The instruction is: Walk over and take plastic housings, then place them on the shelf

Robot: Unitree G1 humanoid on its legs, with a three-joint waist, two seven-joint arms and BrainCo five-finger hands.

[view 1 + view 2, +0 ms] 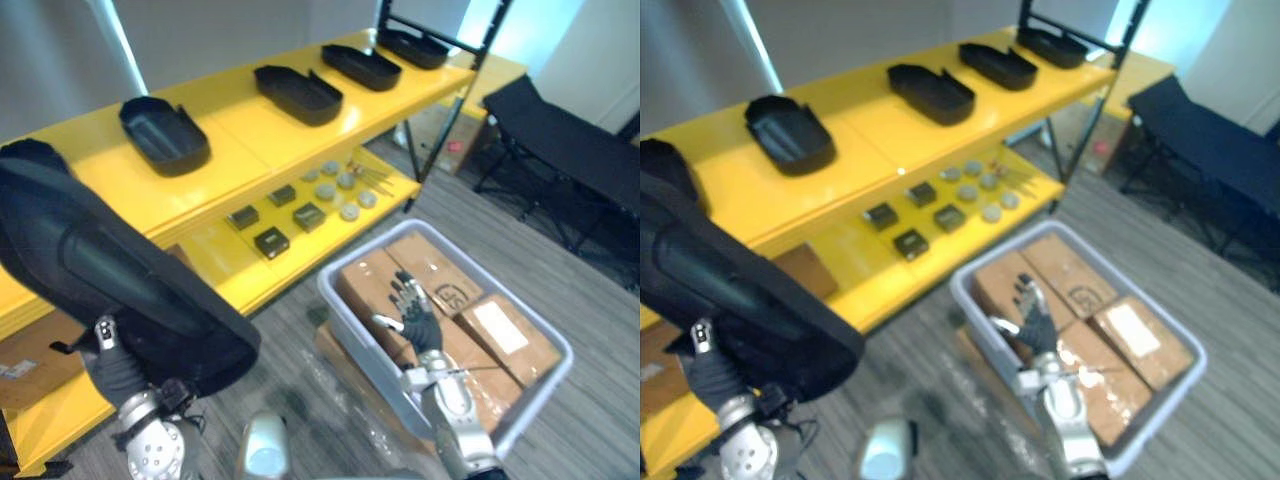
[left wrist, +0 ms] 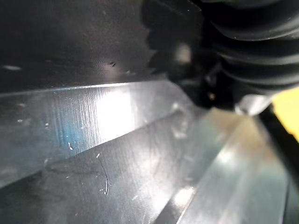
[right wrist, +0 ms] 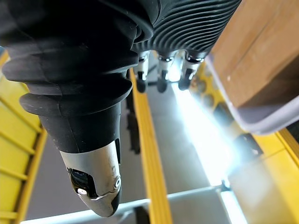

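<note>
My left hand [image 1: 112, 362] is low at the left, its thumb hooked over the edge of a large black plastic housing [image 1: 120, 270] that it carries tilted in front of the yellow shelf [image 1: 240, 135]. The same housing's dark surface [image 2: 70, 37] shows close up in the left wrist view. Several more black housings lie in a row on the shelf's top board, such as one [image 1: 163, 133] at the left and one [image 1: 298, 93] in the middle. My right hand [image 1: 417, 318] hangs open, fingers straight, over a grey bin [image 1: 345, 315] and holds nothing.
The bin holds cardboard boxes [image 1: 500, 335]. On the lower shelf board lie small black blocks [image 1: 272, 241] and round grey discs [image 1: 340, 185]. A black folding cot [image 1: 570, 150] stands at the right. A cardboard box [image 1: 30, 360] sits under the shelf at the left.
</note>
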